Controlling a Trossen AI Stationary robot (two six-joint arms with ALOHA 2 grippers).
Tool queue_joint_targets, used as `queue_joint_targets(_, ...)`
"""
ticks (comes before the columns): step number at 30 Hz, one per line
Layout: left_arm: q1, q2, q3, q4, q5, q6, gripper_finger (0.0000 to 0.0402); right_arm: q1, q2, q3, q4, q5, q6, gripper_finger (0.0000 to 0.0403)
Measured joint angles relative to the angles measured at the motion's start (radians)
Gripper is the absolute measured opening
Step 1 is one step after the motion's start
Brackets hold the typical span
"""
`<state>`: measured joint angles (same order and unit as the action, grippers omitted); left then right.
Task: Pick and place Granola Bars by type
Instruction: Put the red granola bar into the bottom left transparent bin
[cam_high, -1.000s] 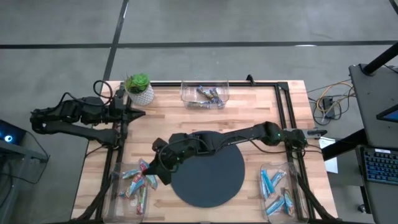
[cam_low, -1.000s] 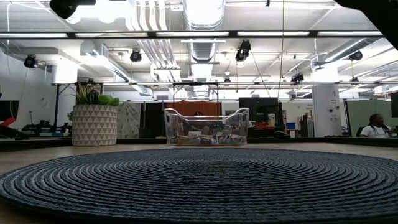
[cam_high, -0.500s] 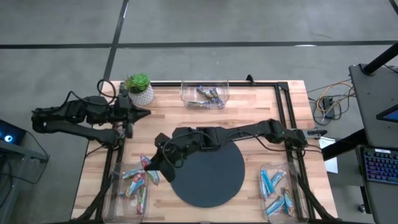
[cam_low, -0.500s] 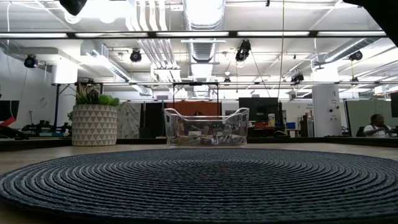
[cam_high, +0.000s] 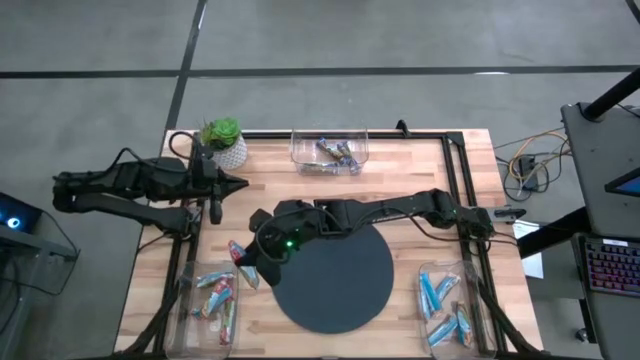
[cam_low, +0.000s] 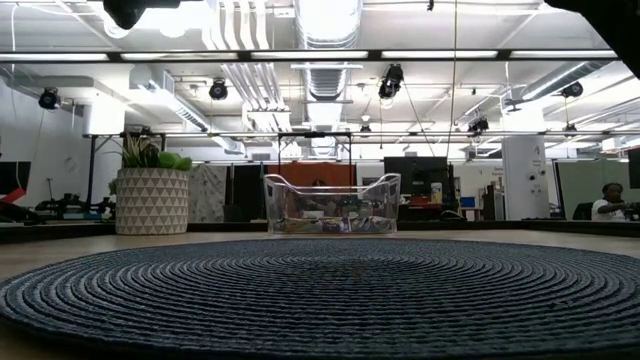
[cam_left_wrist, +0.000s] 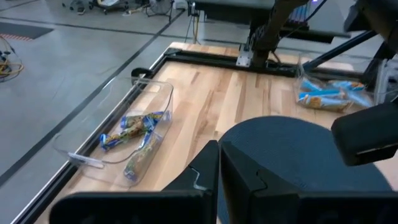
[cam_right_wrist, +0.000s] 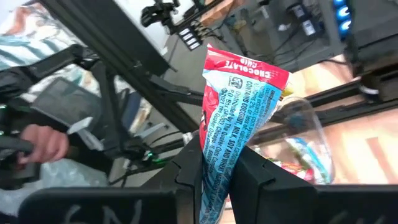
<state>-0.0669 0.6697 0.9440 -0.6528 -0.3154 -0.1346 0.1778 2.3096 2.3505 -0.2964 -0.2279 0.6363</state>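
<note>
Right end effector (cam_high: 243, 257): clamped on red-and-blue granola bar (cam_right_wrist: 239, 118), lifted by its middle, just beside left bin (cam_high: 190, 300) of similar bars.
Left end effector (cam_left_wrist: 219, 163): together, parked near plant (cam_high: 222, 141).
Table (cam_high: 400, 180): blue bars sorted right bin (cam_high: 470, 320).

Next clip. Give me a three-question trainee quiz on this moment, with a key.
1. True or false: the right end effector is shut on a bar.
2. Which bin holds only blue bars? A. left bin B. far bin C. right bin
3. Fill in: the left end effector is ____ and holds nothing.

Key: 1 true; 2 C; 3 shut.
</note>
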Motion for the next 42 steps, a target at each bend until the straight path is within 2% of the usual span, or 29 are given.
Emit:
queue_joint_targets(7, 0.0, 0.002, 0.0, -0.002, -0.026, -0.003, 0.0, -0.003, 0.0, -0.058, 0.015, 0.085, -0.019, 0.0047)
queue_joint_targets(14, 0.0, 0.006, 0.0, -0.002, -0.027, -0.045, 0.0, -0.001, 0.0, -0.193, 0.14, 0.089, 0.065, 0.0047)
queue_joint_targets(23, 0.0, 0.008, 0.0, -0.002, -0.027, -0.058, 0.0, -0.002, 0.0, -0.298, 0.274, 0.09, 0.078, 0.0044)
queue_joint_targets(30, 0.0, 0.008, 0.0, -0.002, -0.027, -0.065, 0.0, -0.009, 0.001, -0.313, 0.275, 0.086, 0.123, 0.0043)
queue_joint_targets(36, 0.0, 0.008, 0.0, -0.002, -0.027, -0.065, 0.0, -0.007, 0.001, -0.274, 0.277, -0.003, 0.126, 0.0043)
queue_joint_targets(42, 0.0, 0.008, 0.0, -0.002, -0.027, -0.064, 0.0, -0.009, 0.001, -0.223, 0.276, -0.039, 0.12, 0.0043)
